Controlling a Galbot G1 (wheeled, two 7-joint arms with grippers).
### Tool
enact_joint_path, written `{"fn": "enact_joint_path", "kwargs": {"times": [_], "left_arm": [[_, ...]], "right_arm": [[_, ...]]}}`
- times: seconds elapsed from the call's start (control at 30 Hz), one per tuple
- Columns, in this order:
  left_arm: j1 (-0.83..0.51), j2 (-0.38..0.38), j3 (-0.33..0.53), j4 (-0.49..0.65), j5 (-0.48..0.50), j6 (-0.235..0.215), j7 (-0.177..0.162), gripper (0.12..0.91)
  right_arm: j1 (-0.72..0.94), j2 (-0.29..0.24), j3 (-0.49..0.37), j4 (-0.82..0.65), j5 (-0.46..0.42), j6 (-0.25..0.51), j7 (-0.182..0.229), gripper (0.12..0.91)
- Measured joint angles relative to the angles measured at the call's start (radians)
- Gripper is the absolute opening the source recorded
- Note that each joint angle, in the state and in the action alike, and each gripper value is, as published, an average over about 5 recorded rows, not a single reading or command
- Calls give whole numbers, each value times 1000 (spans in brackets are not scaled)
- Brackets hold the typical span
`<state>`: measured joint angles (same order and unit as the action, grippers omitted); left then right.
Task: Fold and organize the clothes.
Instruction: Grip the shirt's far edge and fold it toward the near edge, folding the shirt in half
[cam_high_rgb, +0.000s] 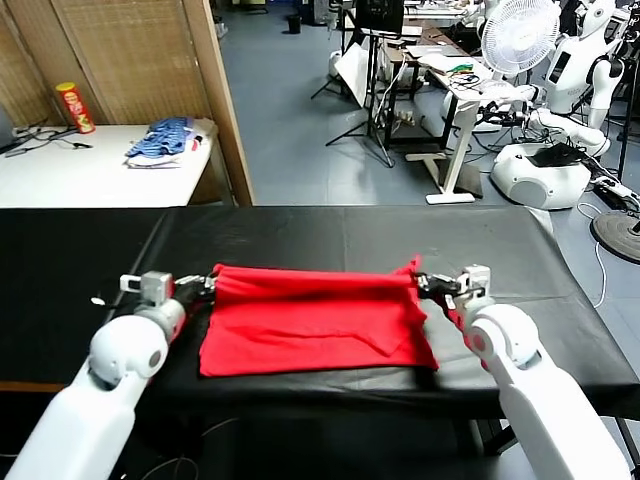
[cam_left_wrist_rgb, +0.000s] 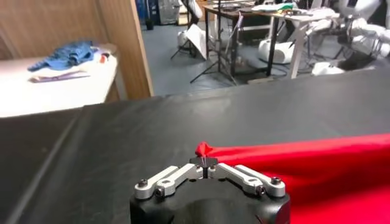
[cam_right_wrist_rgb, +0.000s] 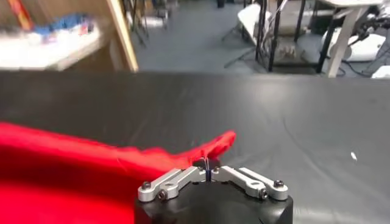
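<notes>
Red T-shirt (cam_high_rgb: 310, 320) on black bench (cam_high_rgb: 330, 235) — left gripper (cam_high_rgb: 207, 287) & right gripper (cam_high_rgb: 425, 283) each pinch a far corner, fabric taut btwn them.

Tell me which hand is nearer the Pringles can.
Left. The left hand grips the red T-shirt on the can's side; the right hand holds the opposite end, farther away.

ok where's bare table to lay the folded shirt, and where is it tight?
Free: the black table beyond the red T-shirt up to its back edge, and its left end past the left gripper. Less room on the right past the right gripper. Tight: the front strip, with the shirt and both grippers shut on its corners.
</notes>
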<state>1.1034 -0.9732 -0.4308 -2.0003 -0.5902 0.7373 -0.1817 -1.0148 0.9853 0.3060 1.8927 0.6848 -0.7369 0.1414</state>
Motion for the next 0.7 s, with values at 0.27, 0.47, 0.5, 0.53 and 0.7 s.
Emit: {"fn": "enact_joint_path", "kwargs": {"times": [0.27, 0.47, 0.5, 0.53, 0.7], "left_arm": [[115, 0, -9, -64, 97, -1, 7, 128], [183, -14, 1, -76, 118, -1, 6, 128], [191, -17, 2, -78, 119, -1, 4, 128], [199, -19, 2, -81, 120, -1, 2, 132], [225, -17, -4, -102, 119, -1, -13, 308]], "right_arm": [[-51, -11, -2, 37, -13, 0, 0, 122], [-82, -17, 12, 56, -21, 0, -6, 123], [-88, -19, 16, 61, -24, 0, -8, 134], [-95, -22, 21, 68, -28, 0, -10, 146], [-134, -35, 59, 112, -36, 0, -22, 379]]}}
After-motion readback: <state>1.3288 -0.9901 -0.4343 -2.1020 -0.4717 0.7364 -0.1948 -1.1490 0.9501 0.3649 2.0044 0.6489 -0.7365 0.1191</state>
